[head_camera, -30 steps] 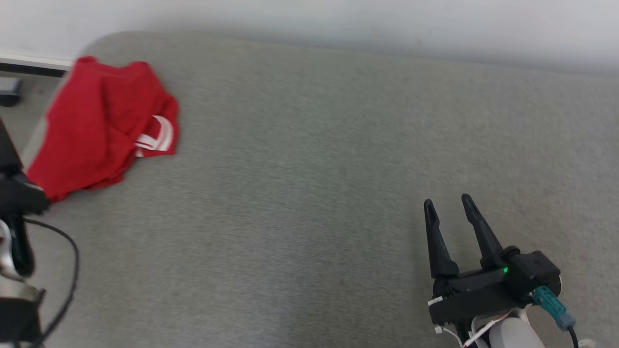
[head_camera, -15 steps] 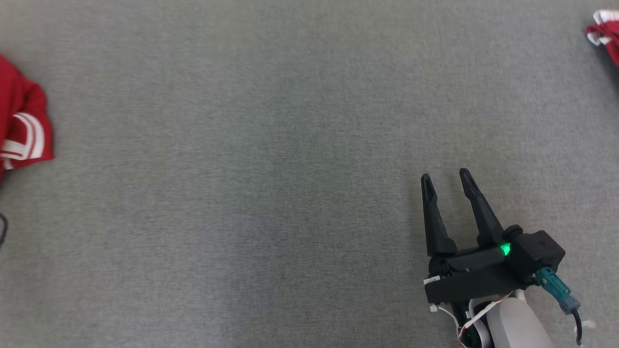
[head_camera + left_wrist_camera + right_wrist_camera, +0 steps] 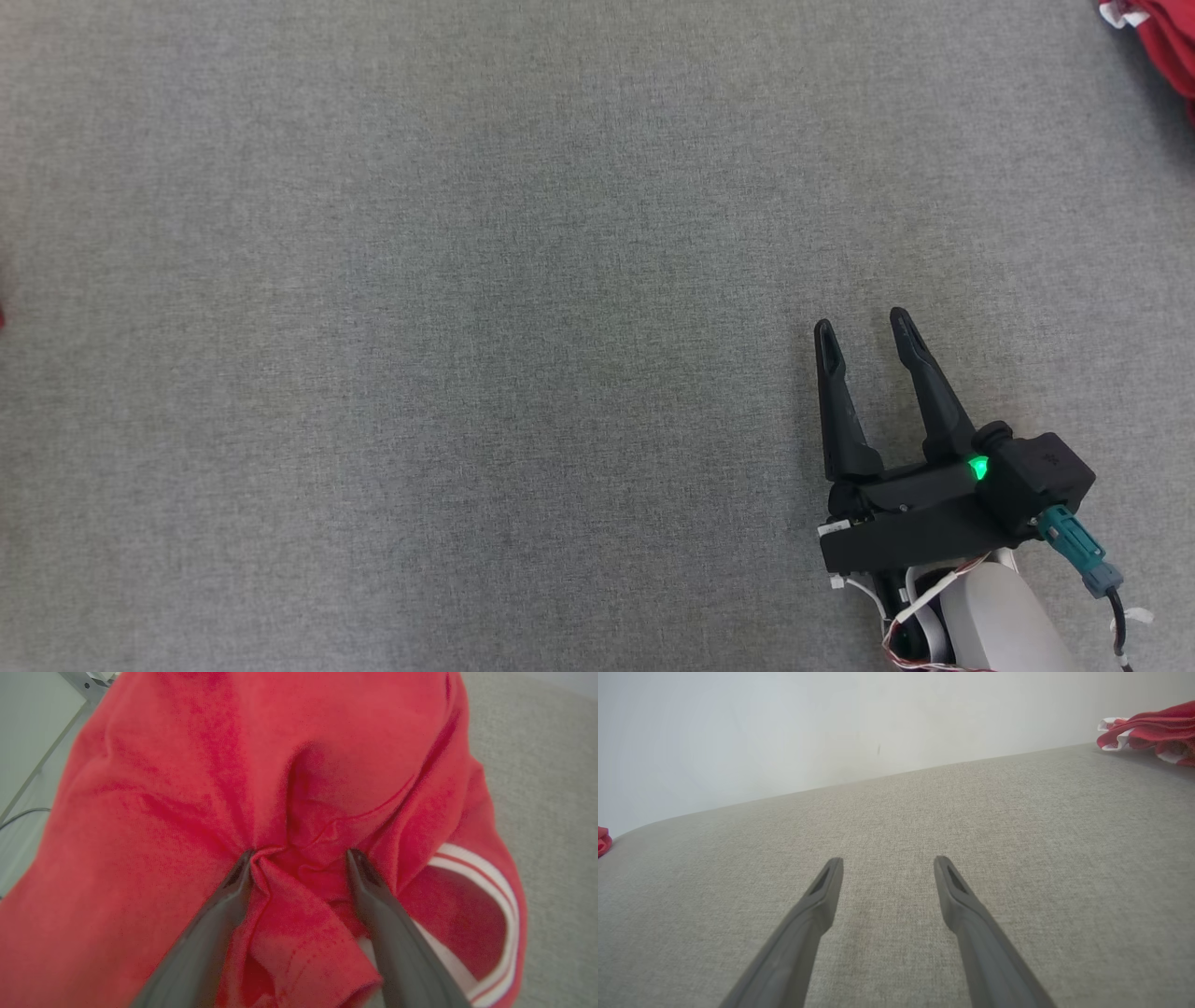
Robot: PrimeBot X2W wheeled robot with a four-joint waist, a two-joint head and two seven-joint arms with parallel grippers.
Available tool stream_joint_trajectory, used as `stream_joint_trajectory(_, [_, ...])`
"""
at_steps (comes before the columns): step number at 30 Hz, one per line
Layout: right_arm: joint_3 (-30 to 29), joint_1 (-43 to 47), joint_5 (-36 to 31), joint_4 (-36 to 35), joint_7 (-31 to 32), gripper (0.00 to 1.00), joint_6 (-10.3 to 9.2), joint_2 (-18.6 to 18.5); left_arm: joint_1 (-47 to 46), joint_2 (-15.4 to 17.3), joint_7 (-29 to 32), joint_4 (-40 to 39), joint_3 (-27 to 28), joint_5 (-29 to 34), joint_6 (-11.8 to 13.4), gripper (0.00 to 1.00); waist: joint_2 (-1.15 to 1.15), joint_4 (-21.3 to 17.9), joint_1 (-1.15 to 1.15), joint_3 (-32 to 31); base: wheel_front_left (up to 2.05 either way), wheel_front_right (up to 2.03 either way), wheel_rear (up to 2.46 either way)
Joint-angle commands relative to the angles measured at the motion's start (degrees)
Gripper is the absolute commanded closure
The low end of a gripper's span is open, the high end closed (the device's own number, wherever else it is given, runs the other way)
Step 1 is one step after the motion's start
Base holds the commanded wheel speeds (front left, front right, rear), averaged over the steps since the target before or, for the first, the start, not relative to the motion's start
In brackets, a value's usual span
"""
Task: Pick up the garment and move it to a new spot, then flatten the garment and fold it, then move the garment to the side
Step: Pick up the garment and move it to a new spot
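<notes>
A red garment with white-striped trim lies crumpled on the grey cloth surface. My left gripper is open, its two fingers pressed down into the fabric with a bunched fold standing between them. A sliver of red at the far left of the right wrist view is that garment's edge. My right gripper rests low over bare grey surface at the lower right of the head view, open with nothing between its fingers.
A second red cloth with white trim lies at the far right, also seen as a heap near the back edge. A pale wall stands behind the surface. Left of the garment are the surface's edge and a thin cable.
The head camera has swung right and down: the left red garment slid out of the picture and a second red cloth came in at the top right. Both grippers stay open.
</notes>
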Motion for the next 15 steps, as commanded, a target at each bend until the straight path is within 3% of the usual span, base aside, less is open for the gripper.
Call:
stream_joint_trajectory(1, [-0.1,0.3,-0.4,-0.1,-0.1,0.00,-0.15,0.1,0.3,0.0,1.5,1.2,-0.4,0.1,0.1,0.00,0.00,0.1,0.00,-0.1,0.00,0.00,0.00])
stream_joint_trajectory(6, [0.1,0.2,-0.6,0.0,-0.1,0.00,-0.15,0.1,-1.1,-0.3,5.0,2.9,-1.5,0.0,0.1,0.00,0.00,0.3,0.00,-0.8,0.00,0.00,0.00])
stream_joint_trajectory(7, [0.1,0.3,-0.6,0.0,-0.1,0.00,-0.15,0.1,-1.2,-0.4,5.3,3.0,-1.7,0.1,0.1,0.25,0.00,0.3,0.00,-1.0,0.00,0.00,0.00])
stream_joint_trajectory(9, [0.2,0.4,-0.4,0.2,-0.1,0.00,-0.15,0.1,-1.3,-0.5,4.2,2.9,-1.9,0.1,0.4,1.00,0.00,0.4,0.00,-1.4,0.00,0.00,0.00])
stream_joint_trajectory(15, [0.0,1.1,0.4,0.9,-0.1,0.00,-0.15,0.1,-1.8,0.6,-1.6,1.1,-2.1,0.6,0.8,1.00,0.00,0.7,0.00,-3.7,0.00,0.00,0.00])
